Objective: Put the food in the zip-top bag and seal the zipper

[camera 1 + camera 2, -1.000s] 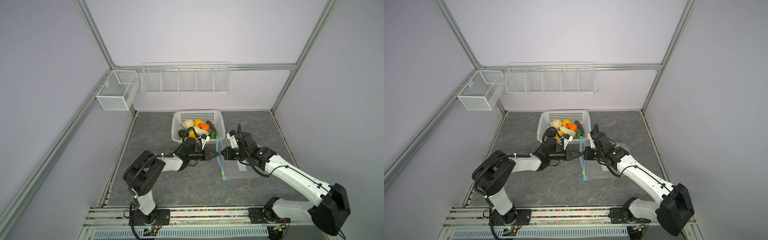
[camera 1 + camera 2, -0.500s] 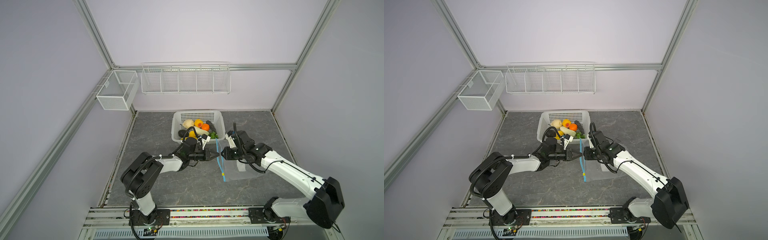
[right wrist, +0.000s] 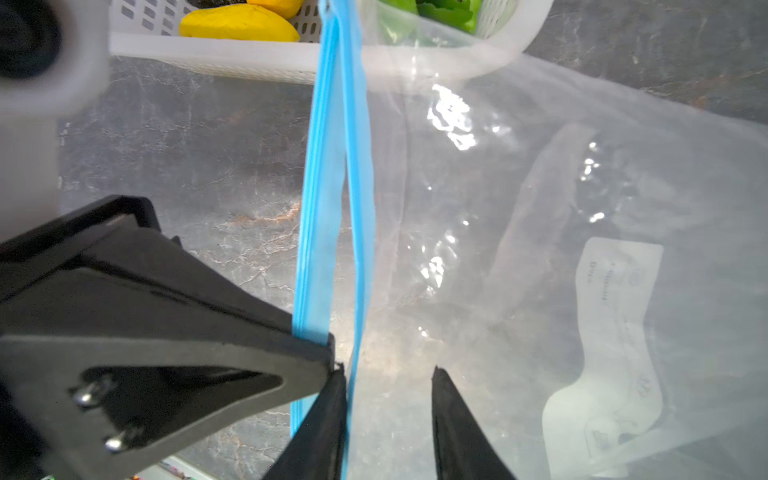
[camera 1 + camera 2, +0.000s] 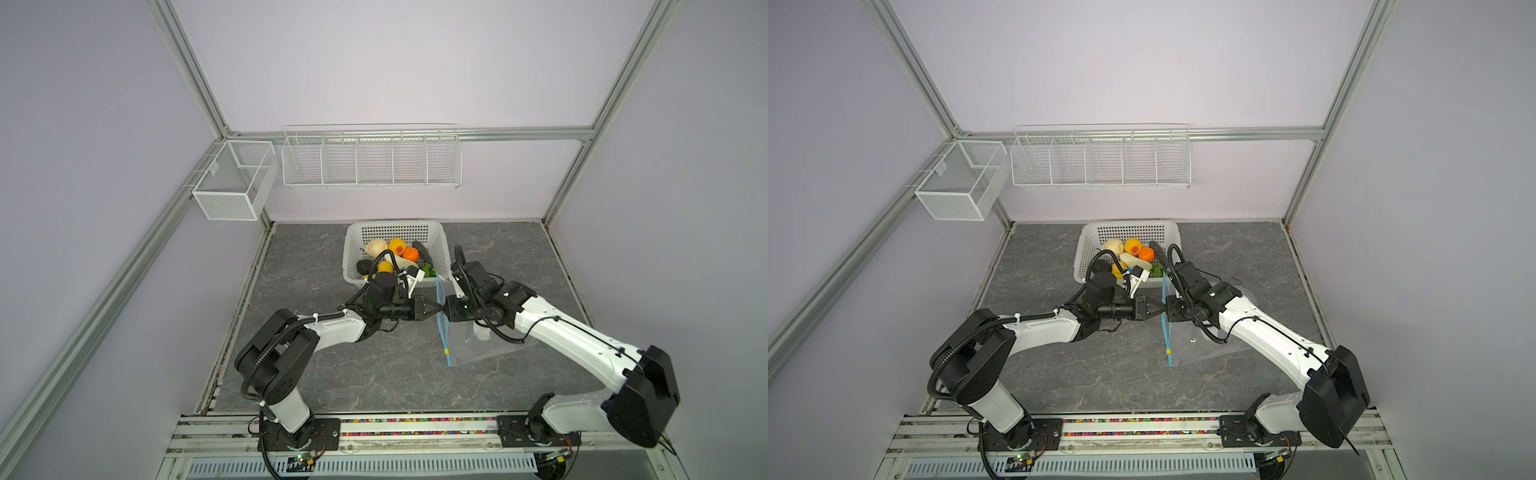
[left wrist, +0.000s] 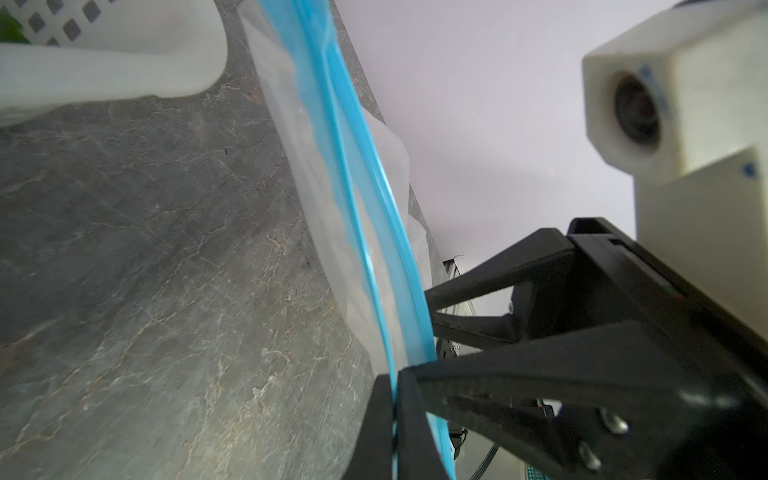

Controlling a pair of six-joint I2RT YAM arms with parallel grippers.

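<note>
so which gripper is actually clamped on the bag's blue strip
The left gripper: its fingers are pinched shut on the zipper. The right gripper sits right beside the strip, but its fingers stand apart with a clear gap between them.

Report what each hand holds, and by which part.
Left hand is shut on the zip-top bag, pinching one lip of its blue zipper. Right hand is open, holding nothing.

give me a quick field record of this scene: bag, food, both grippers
zip-top bag: clear, on tabletop, looks empty
zipper: lips parted, yellow slider tab near the robot-side end
food: toy produce, in white perforated basket
left gripper: jaws shut on one zipper lip
right gripper: jaws open at the other lip
</note>
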